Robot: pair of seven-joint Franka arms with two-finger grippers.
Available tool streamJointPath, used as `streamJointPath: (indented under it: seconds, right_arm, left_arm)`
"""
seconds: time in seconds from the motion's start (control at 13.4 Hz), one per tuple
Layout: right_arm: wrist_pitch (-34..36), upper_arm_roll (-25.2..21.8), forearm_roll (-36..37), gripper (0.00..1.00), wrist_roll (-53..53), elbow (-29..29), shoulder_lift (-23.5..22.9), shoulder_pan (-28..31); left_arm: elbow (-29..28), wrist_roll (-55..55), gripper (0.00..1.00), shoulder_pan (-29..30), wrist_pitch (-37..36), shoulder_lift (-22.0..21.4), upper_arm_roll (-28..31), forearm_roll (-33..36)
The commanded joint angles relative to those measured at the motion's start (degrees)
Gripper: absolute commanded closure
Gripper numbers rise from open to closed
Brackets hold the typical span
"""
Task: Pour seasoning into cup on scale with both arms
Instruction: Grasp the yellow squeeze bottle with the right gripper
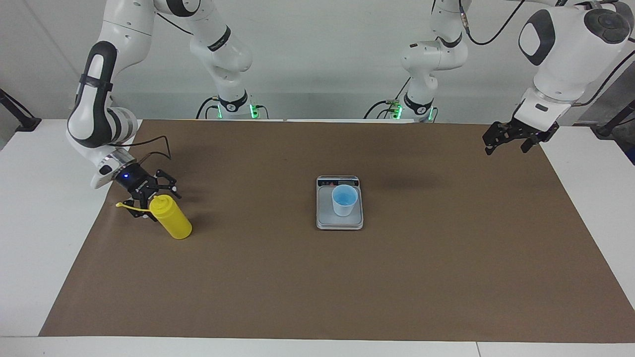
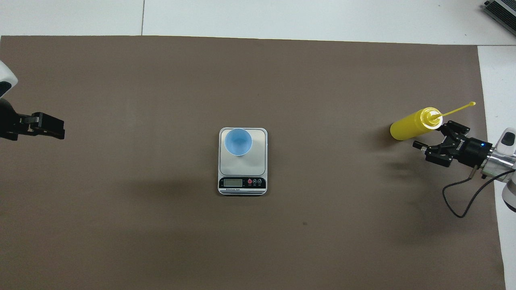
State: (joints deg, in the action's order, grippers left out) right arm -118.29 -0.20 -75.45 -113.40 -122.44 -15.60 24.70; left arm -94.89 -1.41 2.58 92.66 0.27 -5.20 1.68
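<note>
While both released end effectors hang clear, the yellow seasoning bottle [image 1: 171,222] stands, cap strap sticking out.

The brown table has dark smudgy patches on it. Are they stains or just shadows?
Just shadows. In the overhead view a soft dark patch lies on the brown mat nearer the robots than the scale, and another beside the yellow squeeze bottle. In the facing view a faint patch sits beside the scale toward the left arm's end. All have blurry edges, so the light is soft.
</note>
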Motion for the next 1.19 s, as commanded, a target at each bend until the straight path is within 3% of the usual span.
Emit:
streamJointPath:
  seconds: [0.0,1.12]
  right_arm:
    - [-0.1,0.1,-3.2,0.0,-2.3,0.6,-1.1,-1.1]
    - [-7.2,0.3,-9.6,0.0,-10.4,2.6,-3.9,-4.6]
  left_arm:
    - [-2.2,0.9,0.0,0.5,0.7,-1.9,0.2,-4.9]
    - [-2.1,1.0,0.0,0.5,0.5,-1.9,0.2,-4.6]
